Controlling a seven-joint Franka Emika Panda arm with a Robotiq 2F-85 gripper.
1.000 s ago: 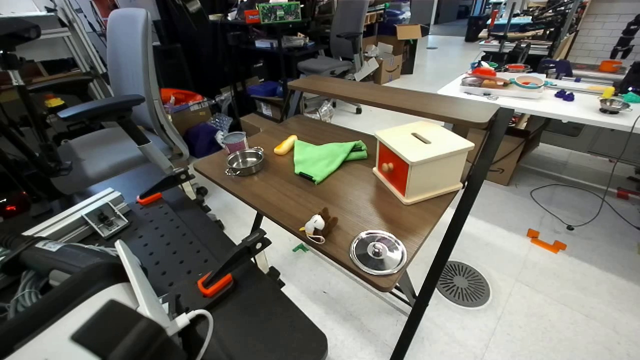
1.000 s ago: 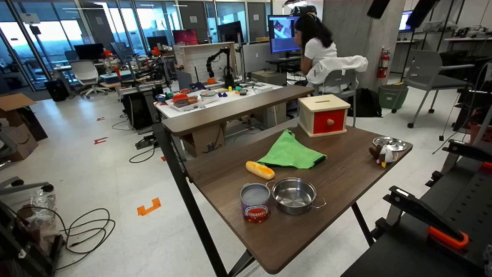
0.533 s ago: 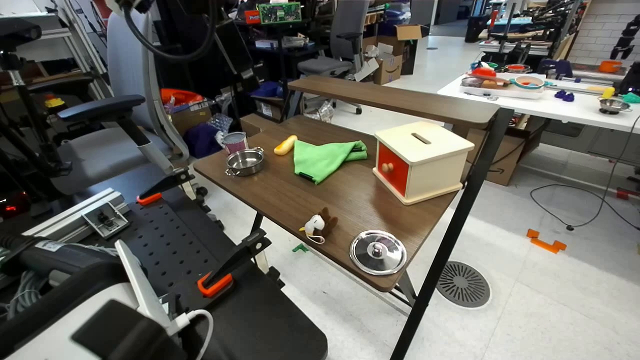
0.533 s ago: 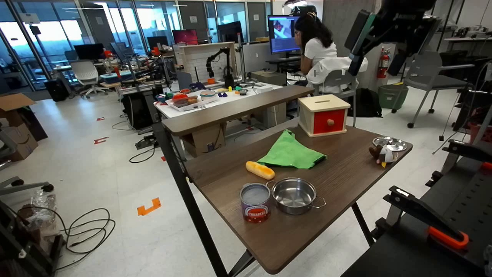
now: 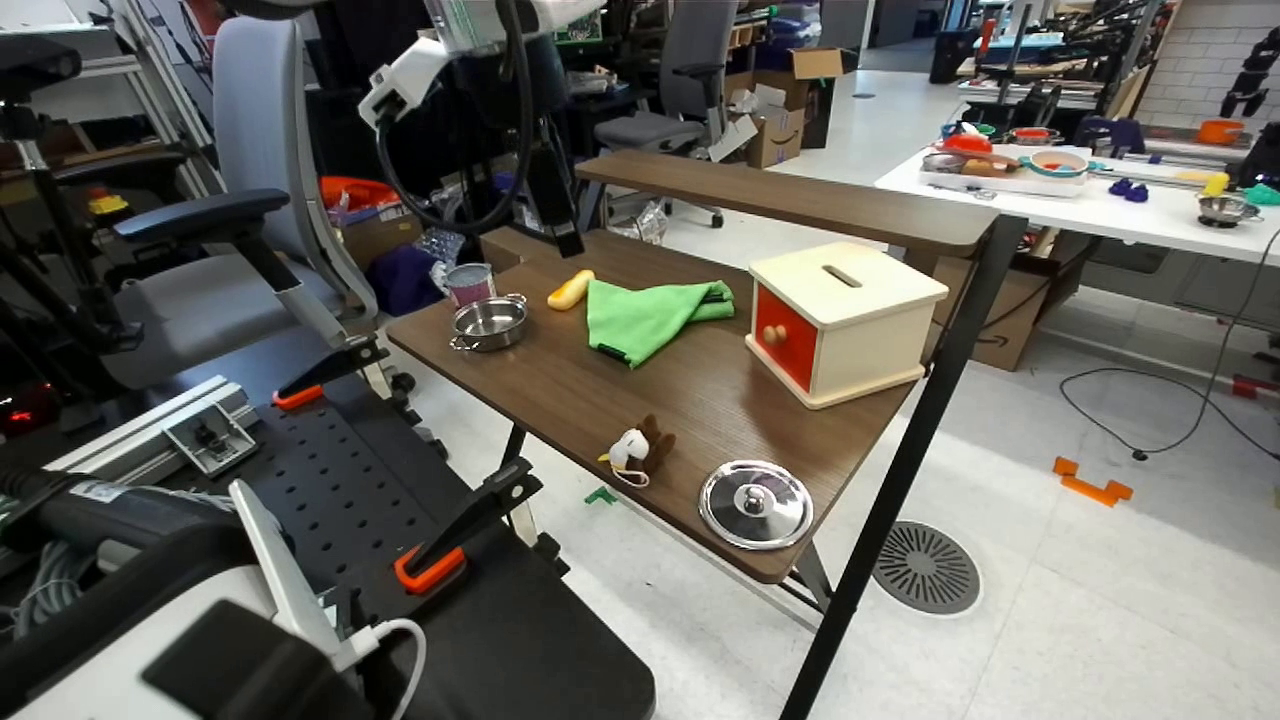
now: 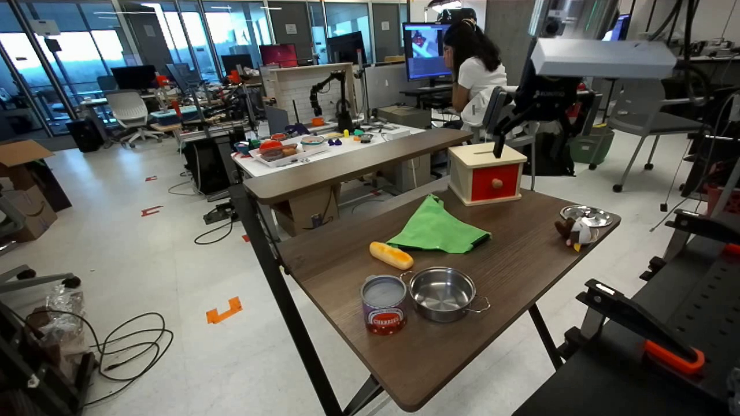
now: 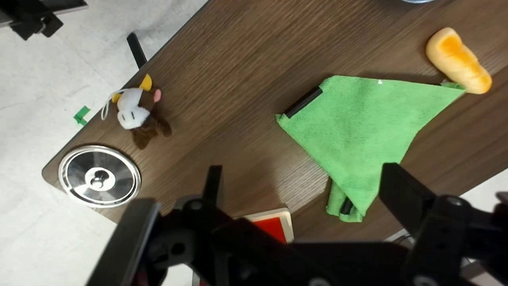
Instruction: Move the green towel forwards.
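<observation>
the step in hand looks like the approach. the gripper [image 7: 303, 176] hangs above the counter [image 7: 238, 79], its fingers [image 7: 393, 182] spread wide, and the wrist view shows nothing caught between them. the green towel [image 7: 357, 123] lies on the counter between the bread roll [image 7: 458, 59] and the wooden box [image 5: 845, 325], not yet gripped. one of its corners reaches the roll; whether under it or merely beside is hard to tell. its narrow end, nearest the box, is doubled over.

in the wrist view the cloth sits off-centre to the fingers, so the next move probably calls for shifting over it, then lowering until the fingers straddle a fold. a thin, flat part would likely slip; the doubled end may give a better hold. after that comes the pull forwards, though which way that runs cannot be settled from these views. a careless drag could take the roll along.
</observation>
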